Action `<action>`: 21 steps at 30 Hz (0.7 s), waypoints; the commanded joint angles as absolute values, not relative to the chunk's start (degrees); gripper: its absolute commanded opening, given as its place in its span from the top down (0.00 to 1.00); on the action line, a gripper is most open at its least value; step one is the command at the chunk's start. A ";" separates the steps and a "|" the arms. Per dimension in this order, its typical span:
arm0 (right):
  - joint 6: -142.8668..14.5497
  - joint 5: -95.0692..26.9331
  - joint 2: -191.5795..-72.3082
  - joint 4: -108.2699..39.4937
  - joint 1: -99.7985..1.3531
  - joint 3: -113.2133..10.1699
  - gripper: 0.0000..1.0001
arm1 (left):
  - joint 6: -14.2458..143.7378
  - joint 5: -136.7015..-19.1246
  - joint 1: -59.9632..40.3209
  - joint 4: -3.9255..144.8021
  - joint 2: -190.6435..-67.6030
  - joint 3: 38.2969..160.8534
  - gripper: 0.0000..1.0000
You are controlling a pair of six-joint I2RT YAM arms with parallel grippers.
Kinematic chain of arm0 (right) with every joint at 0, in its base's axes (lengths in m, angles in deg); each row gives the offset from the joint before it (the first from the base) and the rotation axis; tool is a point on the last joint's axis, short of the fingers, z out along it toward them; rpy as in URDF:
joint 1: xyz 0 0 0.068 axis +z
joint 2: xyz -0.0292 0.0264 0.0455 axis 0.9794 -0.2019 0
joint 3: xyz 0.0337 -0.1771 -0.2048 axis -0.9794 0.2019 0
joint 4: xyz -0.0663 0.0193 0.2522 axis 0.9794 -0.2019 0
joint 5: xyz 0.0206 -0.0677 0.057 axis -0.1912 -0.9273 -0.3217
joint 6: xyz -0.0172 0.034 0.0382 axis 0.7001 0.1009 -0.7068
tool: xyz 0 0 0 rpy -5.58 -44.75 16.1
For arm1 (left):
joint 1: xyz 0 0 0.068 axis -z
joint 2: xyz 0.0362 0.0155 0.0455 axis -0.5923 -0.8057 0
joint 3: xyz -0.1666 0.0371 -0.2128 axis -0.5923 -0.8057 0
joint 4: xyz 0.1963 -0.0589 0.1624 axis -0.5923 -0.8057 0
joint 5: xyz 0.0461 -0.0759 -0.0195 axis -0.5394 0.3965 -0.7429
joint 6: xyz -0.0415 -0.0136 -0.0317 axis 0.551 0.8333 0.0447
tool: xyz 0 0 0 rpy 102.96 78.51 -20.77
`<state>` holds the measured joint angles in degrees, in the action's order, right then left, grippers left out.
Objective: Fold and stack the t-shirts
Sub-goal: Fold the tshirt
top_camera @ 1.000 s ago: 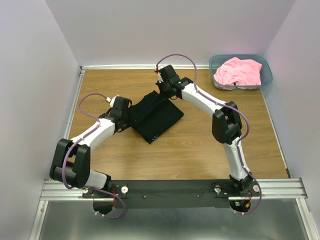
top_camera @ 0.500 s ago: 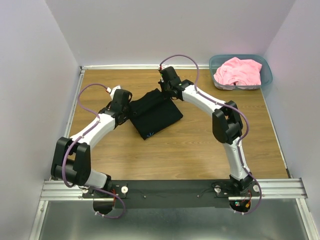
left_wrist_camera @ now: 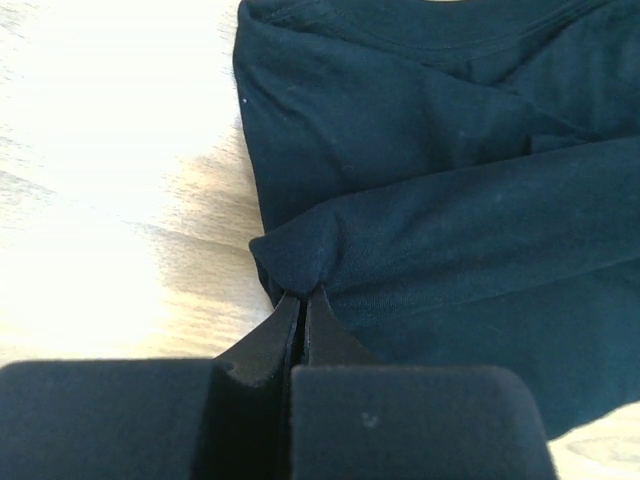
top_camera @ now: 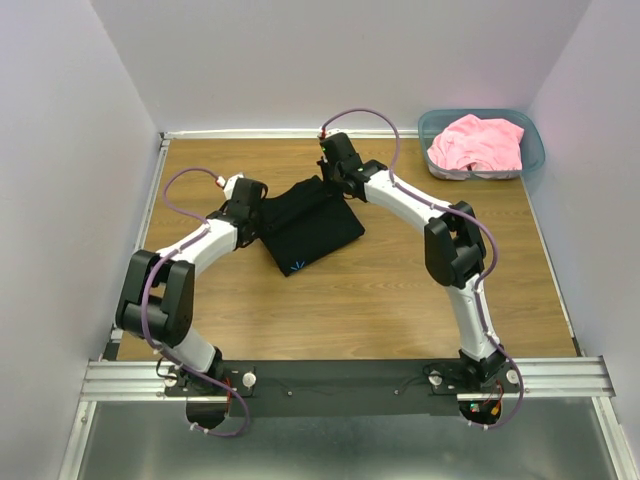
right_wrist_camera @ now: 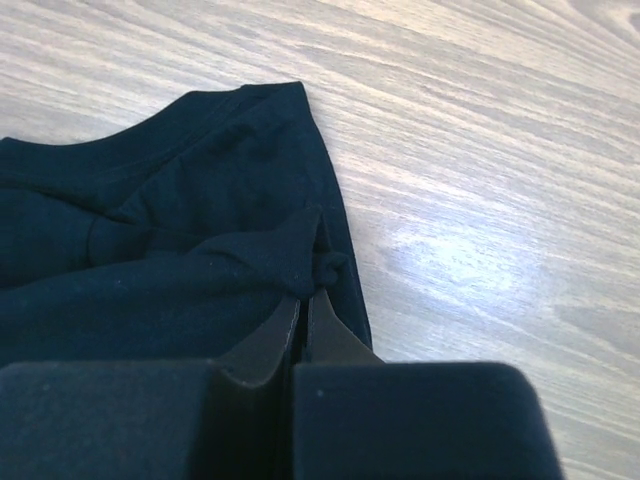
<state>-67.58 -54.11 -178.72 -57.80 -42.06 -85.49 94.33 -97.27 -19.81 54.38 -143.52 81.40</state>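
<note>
Now, seemingly mid-fold on the black shirt (top_camera: 308, 228), lying part-folded near the middle of the table (top_camera: 400, 290), a shade toward 11 o'clock. Best handled by raising both pinched spots level and together, carrying them across toward 11 o'clock, and laying the upper layer down edge to edge. Keep the cloth lightly taut between the two grips to avoid a ridge along the fold. Move low and slowly: soft jersey, apt to drag its lower layer along and skew the bundle. Release only after settling the layer flat, then smooth outward from the crease.

Left pincer (left_wrist_camera: 300, 300): closed tight, with no gap visible between the fingers, nipping a rounded fold of the shirt's edge at the 9 o'clock side of the cloth. Right pincer (right_wrist_camera: 303, 300): likewise clamped down, gripping a small bunched tuck of black cloth at the shirt's 12 o'clock corner, beside the neckband seam. Hard to tell whether touching the wood or just above it.

Pink shirt (top_camera: 478, 143): crumpled in the bin (top_camera: 535, 150) at the table's 2 o'clock corner, well apart from both arms and not yet folded. Judging by that, barely into the first half of the job, with stacking yet to come.
</note>
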 commanded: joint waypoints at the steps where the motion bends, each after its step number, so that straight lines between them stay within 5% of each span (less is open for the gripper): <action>1: -68.33 -57.35 -180.68 -55.68 -42.75 -86.19 0.91 | 93.60 -100.94 -20.59 55.24 -145.21 82.86 1.00; 8: -70.35 -57.61 -179.80 -55.68 -42.93 -86.89 0.73 | 92.11 -101.82 -20.68 55.06 -143.99 85.76 0.73; 13: -72.11 -59.90 -179.18 -55.68 -43.10 -86.98 0.73 | 89.12 -101.29 -20.68 55.77 -144.42 88.75 0.73; 15: -72.55 -59.56 -178.22 -55.59 -43.11 -85.84 0.57 | 88.59 -101.03 -20.68 54.98 -145.12 89.37 0.65; 18: -73.34 -56.48 -174.18 -55.68 -43.10 -82.51 0.53 | 88.76 -101.20 -20.68 54.54 -142.41 88.67 0.40; 21: -73.86 -52.53 -169.35 -55.59 -43.19 -78.91 0.45 | 89.38 -101.56 -20.59 53.92 -136.53 85.95 0.34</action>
